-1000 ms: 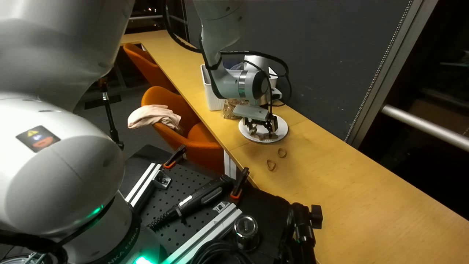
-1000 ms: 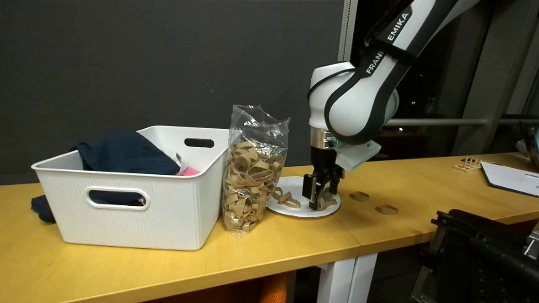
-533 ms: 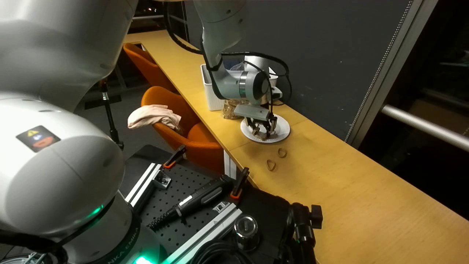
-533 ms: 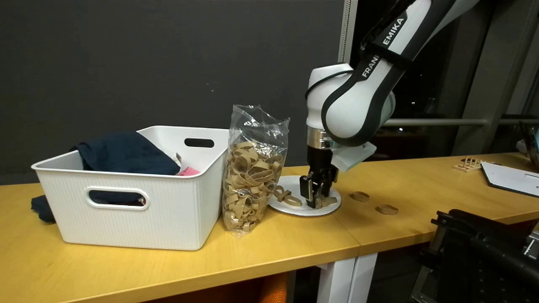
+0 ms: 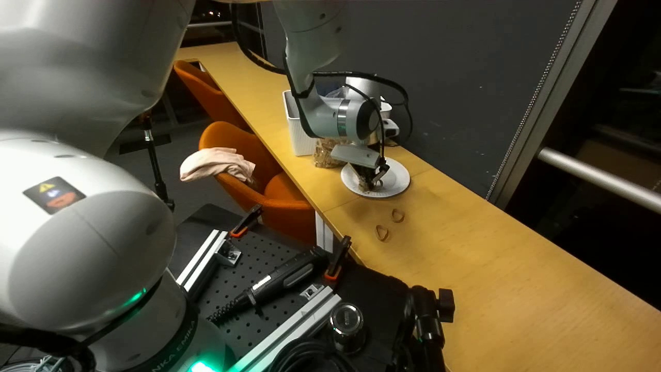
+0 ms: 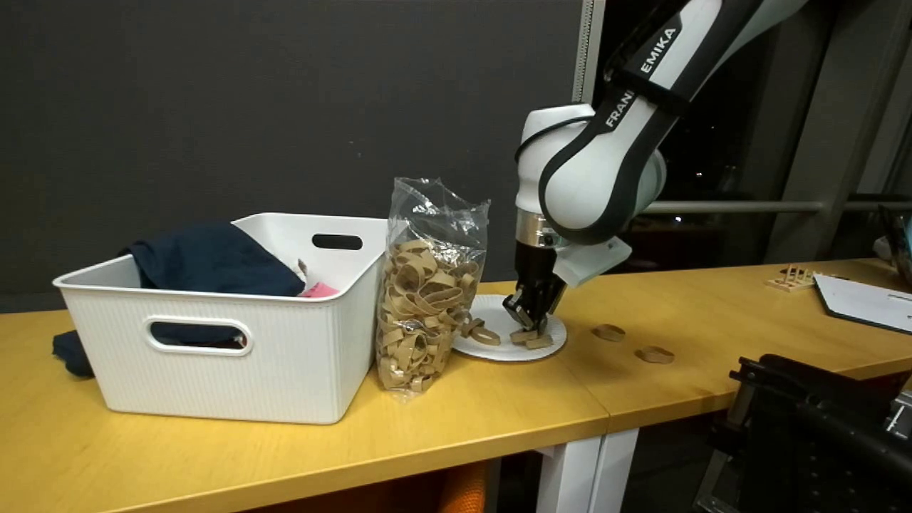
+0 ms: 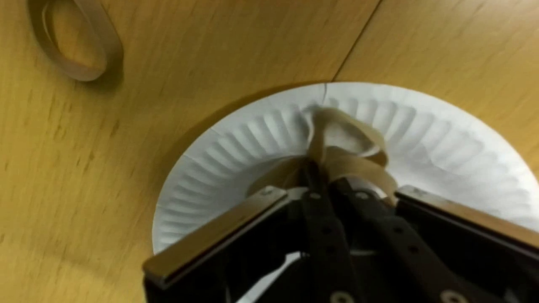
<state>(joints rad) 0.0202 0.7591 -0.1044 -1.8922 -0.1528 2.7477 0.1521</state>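
A small heap of tan rubber bands (image 7: 358,166) rests on the white paper plate (image 7: 459,139). My gripper (image 7: 322,181) points down over it with its fingertips drawn together, pinching the bands. Loops bulge out on both sides of the tips in the wrist view; how many are caught is hidden. In an exterior view the gripper (image 6: 534,322) is low over the plate (image 6: 499,354), with bands (image 6: 531,339) right under its tips. More bands (image 6: 486,335) lie on the plate's far side from the loose ones. In another exterior view the gripper (image 5: 368,185) partly hides the heap.
Two loose bands (image 6: 608,332) lie on the table beside the plate. Close to the plate stands a clear bag (image 6: 420,306) full of bands, then a white basket (image 6: 228,363) with dark cloth. A dark wall panel (image 5: 454,93) runs behind the table.
The jaws have gone from open to shut on the bands. In both exterior views the gripper and the plate have shifted slightly; the plate slid a little toward the wall.
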